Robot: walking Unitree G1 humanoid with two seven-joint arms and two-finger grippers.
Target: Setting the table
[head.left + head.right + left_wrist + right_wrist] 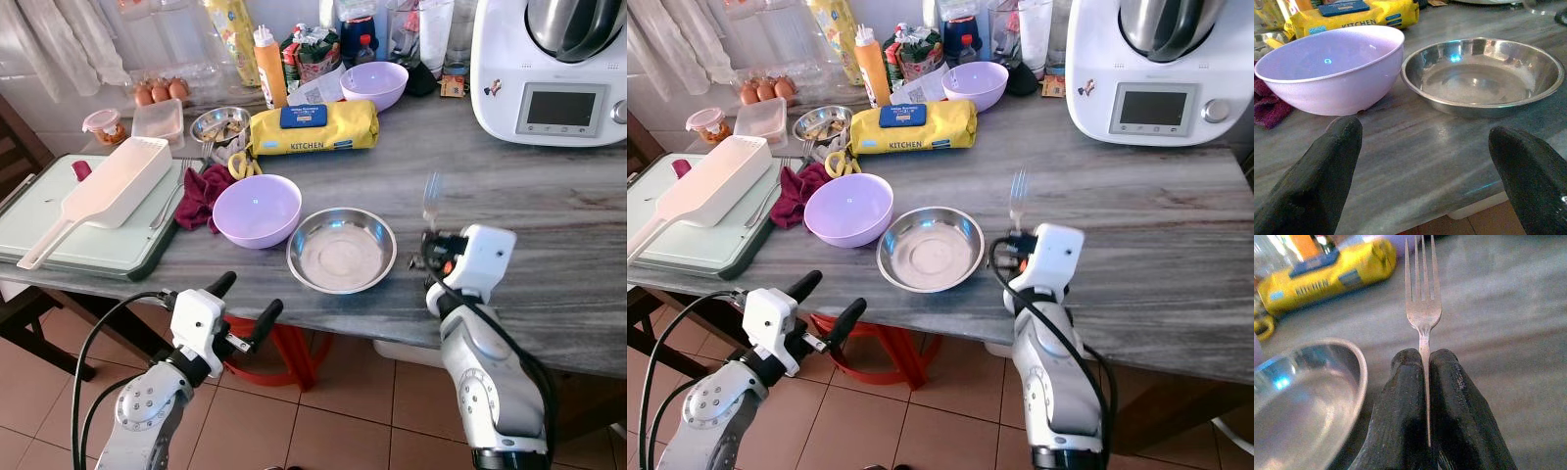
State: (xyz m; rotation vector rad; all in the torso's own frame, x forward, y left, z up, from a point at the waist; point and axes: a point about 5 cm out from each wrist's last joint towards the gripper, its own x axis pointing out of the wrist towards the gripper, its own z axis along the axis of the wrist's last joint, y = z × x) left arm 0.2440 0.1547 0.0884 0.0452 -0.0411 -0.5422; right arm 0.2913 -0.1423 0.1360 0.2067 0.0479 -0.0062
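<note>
The step in hand is placing cutlery beside a dish. The right tool (431, 245) is clamped on the handle of a fork (1422, 308), fingers (1400, 396) pressed together around it, tines pointing up and away from the wrist. The fork is held above the bench (549, 225), just to the right of the steel dish (341, 250). The lilac bowl (257, 210) sits just beside the dish on its left.

The left tool (245, 308) hovers at the bench's near edge with its fingers (1322, 171) spread apart, empty, facing the bowl and dish.

Judged next move: lower and level the fork, then lay it on the bare surface right of the dish before releasing.

Open room lies right of the dish, up to the white kitchen machine (549, 69) at the back. The near edge of the bench is close under the right wrist, so the fork should be set well inboard. The yellow packet (313, 127) lies well behind.
</note>
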